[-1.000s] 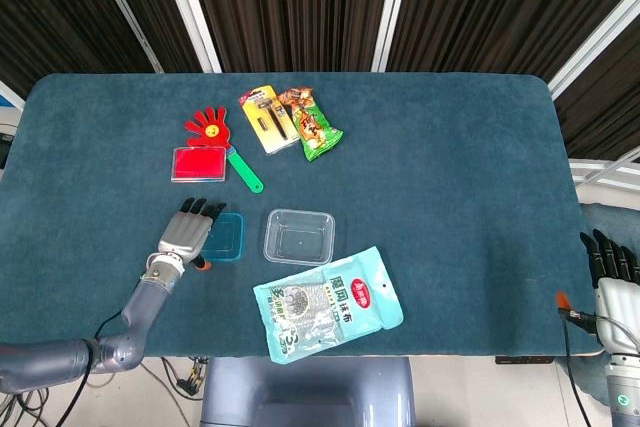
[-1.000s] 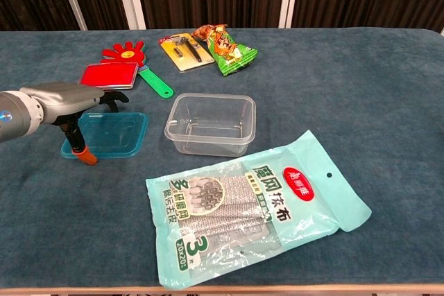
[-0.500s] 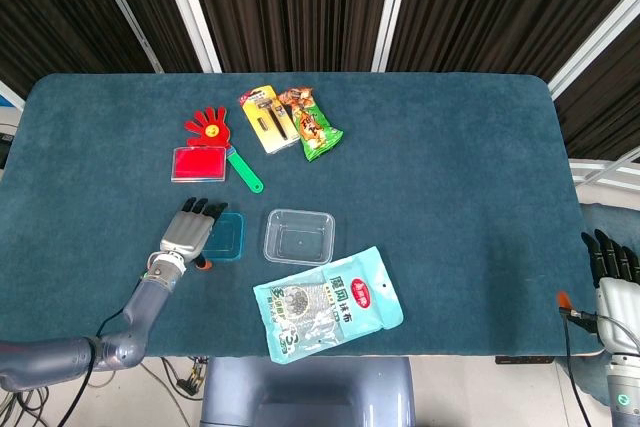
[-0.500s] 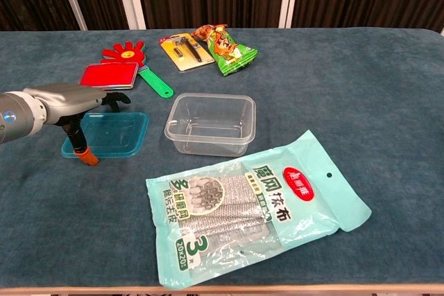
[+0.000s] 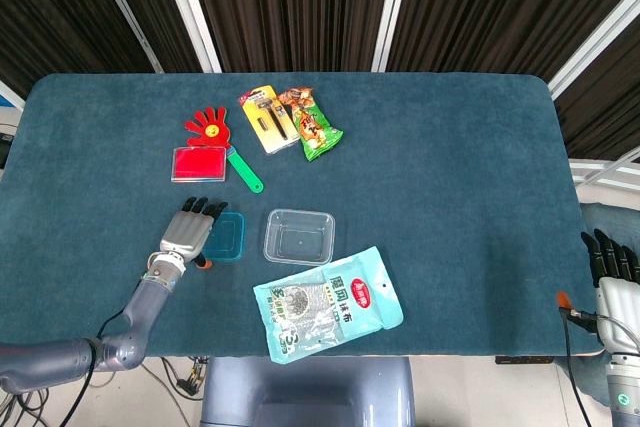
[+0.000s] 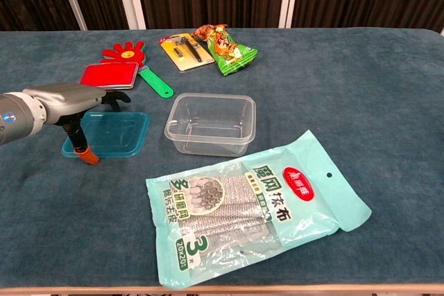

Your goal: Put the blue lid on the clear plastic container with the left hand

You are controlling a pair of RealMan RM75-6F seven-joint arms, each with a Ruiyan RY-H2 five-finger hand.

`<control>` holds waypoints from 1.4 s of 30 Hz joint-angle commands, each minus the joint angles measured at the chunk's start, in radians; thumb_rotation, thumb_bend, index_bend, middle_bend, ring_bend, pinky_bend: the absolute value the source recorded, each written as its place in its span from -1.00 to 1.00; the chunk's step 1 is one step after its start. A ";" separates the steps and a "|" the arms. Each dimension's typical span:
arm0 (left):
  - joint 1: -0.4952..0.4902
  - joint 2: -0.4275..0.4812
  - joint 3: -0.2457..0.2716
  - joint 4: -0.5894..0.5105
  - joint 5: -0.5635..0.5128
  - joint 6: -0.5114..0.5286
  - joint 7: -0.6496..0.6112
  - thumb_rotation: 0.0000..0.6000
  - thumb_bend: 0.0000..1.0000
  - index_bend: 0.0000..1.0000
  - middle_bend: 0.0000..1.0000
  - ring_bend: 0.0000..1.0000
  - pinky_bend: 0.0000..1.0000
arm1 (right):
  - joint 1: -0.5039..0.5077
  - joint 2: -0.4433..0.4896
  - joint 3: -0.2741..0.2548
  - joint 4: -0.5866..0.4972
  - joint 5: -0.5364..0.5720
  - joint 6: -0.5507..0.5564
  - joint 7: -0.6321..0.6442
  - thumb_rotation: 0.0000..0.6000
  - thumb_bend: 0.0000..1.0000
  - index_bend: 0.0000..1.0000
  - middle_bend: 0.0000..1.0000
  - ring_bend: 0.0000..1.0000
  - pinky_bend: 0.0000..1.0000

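Blue lid flat on table, just left of clear plastic container, small gap between them. Container upright, open, nothing inside. Left hand over lid's left edge, palm down, fingers spread forward, thumb pointing down beside lid; whether it has hold of lid cannot be told. Right hand off table's right edge, fingers extended, holding nothing. Teal packet lies in front of container.
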 commanded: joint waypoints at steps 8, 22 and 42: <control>0.006 0.021 -0.015 -0.025 0.011 0.001 -0.027 1.00 -0.71 -0.84 -0.29 -1.00 -1.00 | -0.001 0.000 0.000 -0.002 0.002 0.000 -0.002 1.00 -0.30 -1.00 -1.00 -1.00 -1.00; -0.031 0.137 -0.080 -0.215 0.005 0.028 -0.002 1.00 -0.71 -0.84 -0.33 -1.00 -1.00 | -0.003 -0.002 -0.001 -0.001 0.002 0.003 -0.002 1.00 -0.30 -1.00 -1.00 -1.00 -1.00; -0.362 0.133 -0.203 -0.392 -0.464 0.094 0.302 1.00 -0.71 -0.84 -0.33 -1.00 -1.00 | -0.006 -0.006 0.001 0.001 0.004 0.012 -0.012 1.00 -0.30 -1.00 -1.00 -1.00 -1.00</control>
